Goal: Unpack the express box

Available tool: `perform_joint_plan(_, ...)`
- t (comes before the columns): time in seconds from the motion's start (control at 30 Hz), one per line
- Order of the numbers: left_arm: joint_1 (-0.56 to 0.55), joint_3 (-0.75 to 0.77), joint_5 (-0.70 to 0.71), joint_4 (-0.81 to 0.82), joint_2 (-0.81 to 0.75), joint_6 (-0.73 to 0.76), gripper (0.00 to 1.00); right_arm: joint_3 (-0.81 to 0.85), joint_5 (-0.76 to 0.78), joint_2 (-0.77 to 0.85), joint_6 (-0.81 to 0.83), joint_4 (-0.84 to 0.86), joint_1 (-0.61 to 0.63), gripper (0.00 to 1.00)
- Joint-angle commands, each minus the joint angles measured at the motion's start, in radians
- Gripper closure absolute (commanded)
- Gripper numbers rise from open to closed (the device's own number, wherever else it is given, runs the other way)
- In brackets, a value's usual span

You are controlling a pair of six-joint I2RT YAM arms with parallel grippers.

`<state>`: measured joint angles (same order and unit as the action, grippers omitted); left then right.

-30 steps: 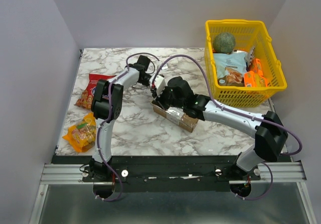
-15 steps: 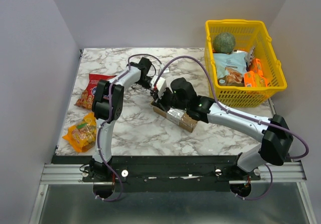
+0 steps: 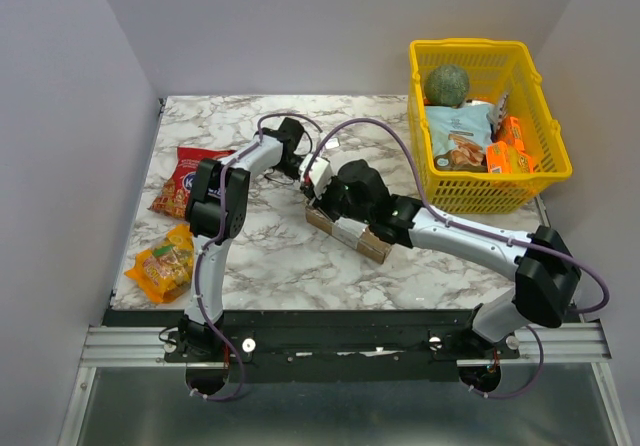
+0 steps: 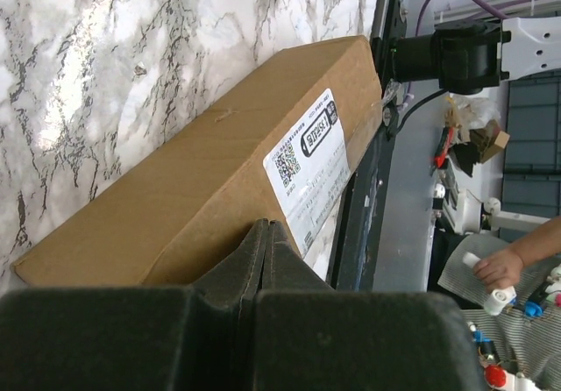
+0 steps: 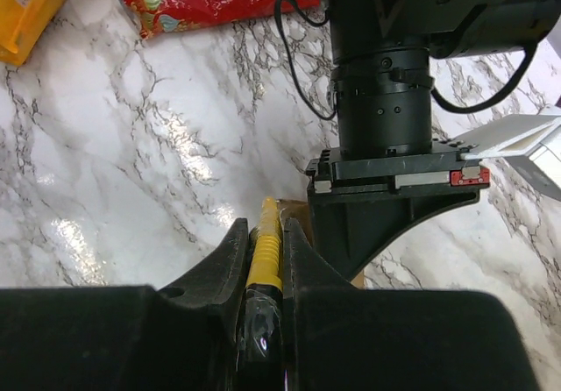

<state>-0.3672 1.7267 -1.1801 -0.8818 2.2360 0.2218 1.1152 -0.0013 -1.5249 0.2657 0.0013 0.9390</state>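
Both grippers meet at the express box [image 3: 350, 236] near the centre of the marble table [image 3: 270, 256].
The box lies flat just 5 o'clock of centre, its white label showing. The left gripper [image 4: 266, 231] has its jaws pressed together, tips at the box beside the label. The right gripper [image 5: 263, 231] pinches a slim yellow tool [image 5: 264, 255]. A yellow basket [image 3: 480, 194] sits at 2 o'clock.

CHANGE | our left gripper [image 4: 266, 233] eased slightly toward our right gripper [image 5: 263, 238] and the slim yellow-handled black tool [image 5: 263, 259] it pinches | behind that pincer, our right arm [image 3: 470, 238] swung its elbow outward and lower
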Motion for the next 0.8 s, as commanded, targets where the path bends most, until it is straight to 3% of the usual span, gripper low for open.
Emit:
perform_joint_plan(0.0,-0.009,-0.042,0.088,0.05,0.05,0.007,1.0,0.001,0.024,-0.033,0.026,0.058,0.007,1.0)
perform_joint_plan(0.77,-0.01,-0.039,0.074,0.037,0.068,0.016,1.0,0.034,-0.014,-0.106,0.036,0.058,-0.003,0.99)
